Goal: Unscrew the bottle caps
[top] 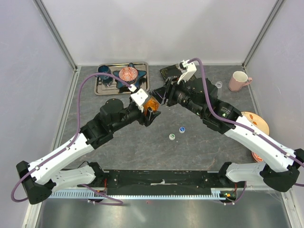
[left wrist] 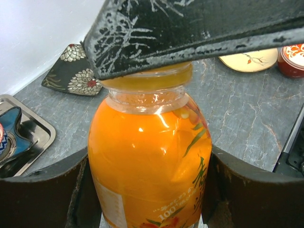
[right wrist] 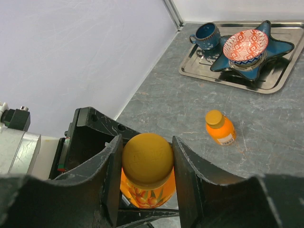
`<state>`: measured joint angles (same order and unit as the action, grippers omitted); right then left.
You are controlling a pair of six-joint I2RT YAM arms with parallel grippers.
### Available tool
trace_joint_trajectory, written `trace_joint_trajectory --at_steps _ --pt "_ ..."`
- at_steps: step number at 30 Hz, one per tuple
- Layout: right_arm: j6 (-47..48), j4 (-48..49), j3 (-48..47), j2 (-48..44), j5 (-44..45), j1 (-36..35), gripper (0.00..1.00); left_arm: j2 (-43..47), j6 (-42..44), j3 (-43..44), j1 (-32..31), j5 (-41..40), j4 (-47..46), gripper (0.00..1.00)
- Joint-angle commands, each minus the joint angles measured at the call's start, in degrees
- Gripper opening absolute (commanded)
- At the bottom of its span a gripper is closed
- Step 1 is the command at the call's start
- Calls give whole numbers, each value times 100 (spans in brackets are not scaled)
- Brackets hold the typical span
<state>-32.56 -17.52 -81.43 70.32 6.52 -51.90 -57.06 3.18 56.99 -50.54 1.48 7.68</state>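
Clamping the orange juice bottle [left wrist: 147, 156] by its body, your left hand [left wrist: 147, 190] has a finger on either side of it and holds it off the tabletop [top: 209, 147]. Your right hand [right wrist: 147, 147] meets it from the opposite side, with its two fingers [right wrist: 113, 180] pressed against either side of the orange cap [right wrist: 147, 159], which is seated on the bottle's neck directly between them. Beyond the right hand, a second small bottle [right wrist: 222, 132] rests on the tabletop with its own cap [right wrist: 213, 116] on. Two loose caps, the blue-and-white cap [top: 182, 128] and the green-and-white cap [top: 172, 136], lie near each other on the tabletop, apart from both hands on the side towards the arm bases.
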Motion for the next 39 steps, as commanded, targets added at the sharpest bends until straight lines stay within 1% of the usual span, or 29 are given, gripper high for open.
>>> trace_joint_trajectory --at_steps 1,3,6,7,9,10,11,12,13,14,15,16,17,18,19,20,21,23,24,26,27,28,30,31,33,36,37,38,39 --pt "355 82 4 -71 -564 -22 0 221 166 58 -43 335 -311 47" --pt "591 108 22 -177 -809 -13 0 300 113 84 -35 791 -346 47" --pt "952 161 -22 -396 -1249 -13 0 353 -124 268 62 2107 -346 47" --pt "1231 135 -66 -423 -1642 -13 0 310 -264 338 97 2964 -346 47" --pt "1549 4 -198 -484 -2048 -4 0 178 -824 610 324 3917 -399 47" --pt "1890 -6 -172 -519 -2424 -4 0 12 -1037 785 422 4914 -469 47" --pt "2006 -15 -137 -598 -2654 -4 0 -103 -1274 857 510 5367 -722 47" --pt "2086 3 -110 -642 -2865 4 0 -208 -1807 918 658 5798 -985 47" --pt "2217 64 -6 -686 -3468 4 0 -296 -2099 971 729 6507 -1214 47" --pt "2201 186 91 -817 -3735 13 0 -471 -2398 963 782 6776 -1817 47" --pt "2157 483 179 -879 -3903 4 0 -543 -2993 937 861 7004 -2136 47" --pt "2131 582 284 -941 -4096 4 0 -613 -3294 841 888 7363 -2461 47" --pt "2139 618 285 -994 -4350 4 0 -735 -3585 805 915 7506 -2873 48" --pt "2148 653 303 -1003 -4466 4 0 -815 -4162 753 932 7621 -3548 48" --pt "2157 662 303 -1012 -4571 4 0 -877 -4455 674 941 7787 -3972 48" --pt "2183 679 303 -1029 -4833 4 0 -947 -4736 638 941 7832 -4324 48" --pt "2192 688 294 -1021 -4984 4 0 -1095 -5165 612 950 7876 -4911 48" --pt "2227 715 250 -1012 -5387 4 0 -1237 -5406 594 1002 8000 -5214 48" --pt "2253 741 242 -1003 -5738 4 0 -1368 -5642 585 1055 8026 -5529 48" --pt "2289 732 259 -994 -6100 4 0 -1536 -5968 559 1099 8105 -5978 47" --pt "2341 732 294 -994 -6406 4 0 -1710 -6309 541 1125 8131 -6206 47" --pt "2350 732 399 -968 -6479 4 0 -1791 -6443 515 1143 8158 -6583 47" --pt "2377 732 513 -933 -6628 4 0 -1931 -6819 506 1178 8167 -6884 47" --pt "2385 732 636 -881 -6760 4 0 -2036 -6944 480 1187 8167 -7233 47" --pt "2394 680 724 -845 -6787 4 0 -2125 -7216 480 1214 8149 -7464 47" --pt "2491 548 778 -845 -6489 4 0 -2178 -7279 488 1222 8132 -7588 47" --pt "2500 539 751 -880 -6280 4 0 -2161 -7244 488 1222 8132 -7562 47" --pt "2474 548 743 -906 -6130 4 0 -2152 -7174 488 1240 8140 -7327 47" --pt "2465 565 708 -941 -5928 4 0 -2126 -6921 488 1249 8123 -7160 47"
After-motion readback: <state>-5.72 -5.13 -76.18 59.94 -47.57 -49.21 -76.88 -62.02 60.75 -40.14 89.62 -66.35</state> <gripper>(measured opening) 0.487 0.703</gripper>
